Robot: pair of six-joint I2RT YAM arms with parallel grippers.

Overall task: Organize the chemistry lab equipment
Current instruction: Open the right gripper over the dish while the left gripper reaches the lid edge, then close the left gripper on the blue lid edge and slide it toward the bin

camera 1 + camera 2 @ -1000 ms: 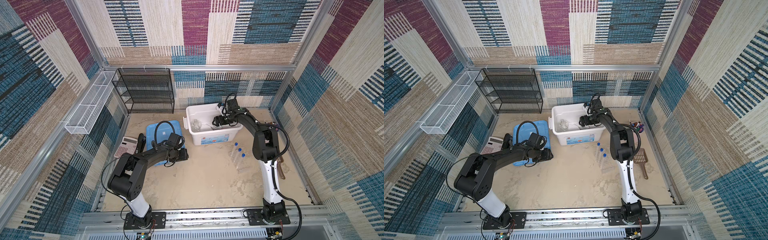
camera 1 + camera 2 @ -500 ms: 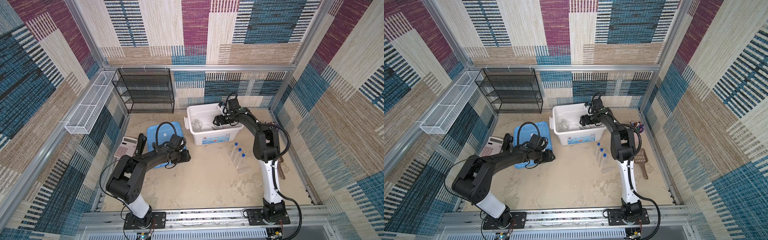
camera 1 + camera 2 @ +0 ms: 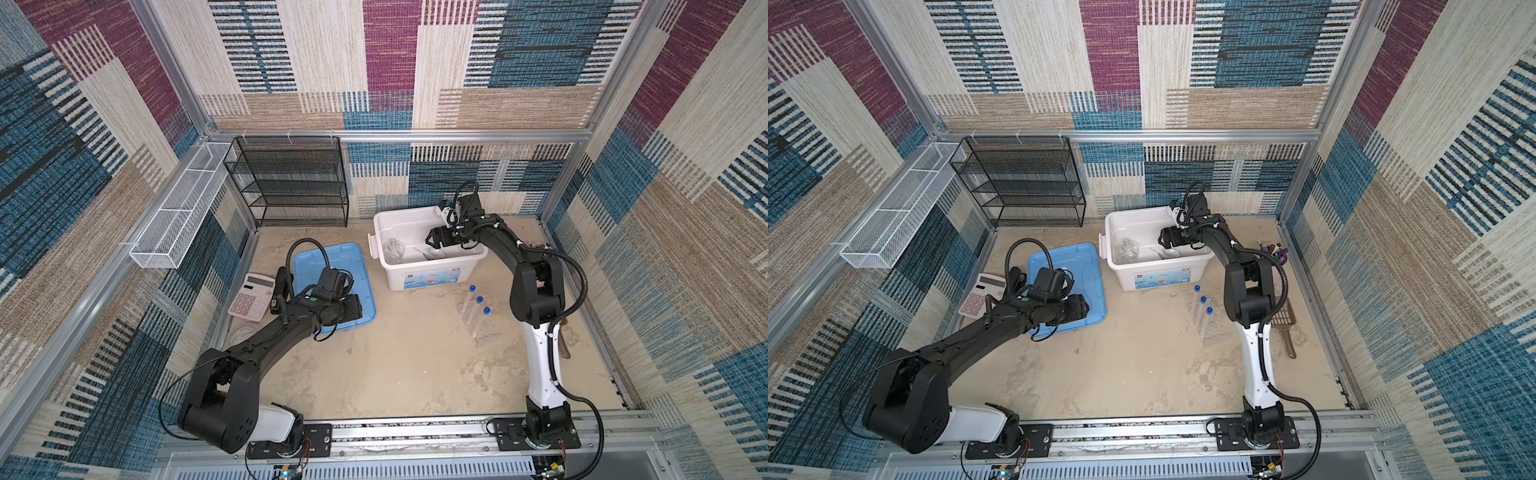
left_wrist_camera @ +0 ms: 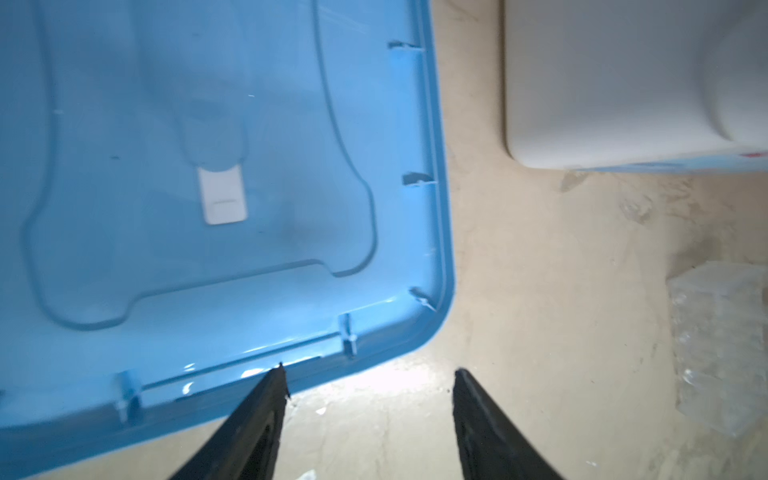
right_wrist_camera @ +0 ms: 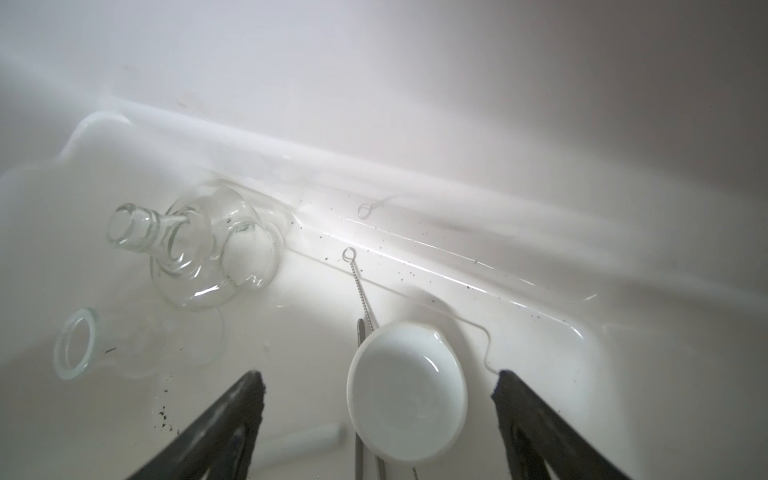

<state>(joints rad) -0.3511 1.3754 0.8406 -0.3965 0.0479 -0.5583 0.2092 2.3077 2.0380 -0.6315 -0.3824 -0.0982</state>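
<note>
**Glass crowding the bin, tubes waiting outside**

Inside the white bin (image 3: 432, 276), the flask (image 5: 208, 245) and beaker (image 5: 158, 345) are standing upright close together. The white ceramic dish (image 5: 407, 390) is apparently sitting over the tweezers (image 5: 360, 336) and wire brush (image 5: 361, 291). The right gripper (image 5: 380, 380) is hovering wide open just above the dish, gripping nothing; dipping lower is risking a nudge that sends the dish into the glass. Three clear, blue-capped test tubes (image 3: 478, 309) are standing side by side in a clear rack on the bench near the bin. The left gripper (image 4: 370, 374) is hanging open and empty at the blue lid (image 4: 208, 166), one finger risking catching its rim.
</note>
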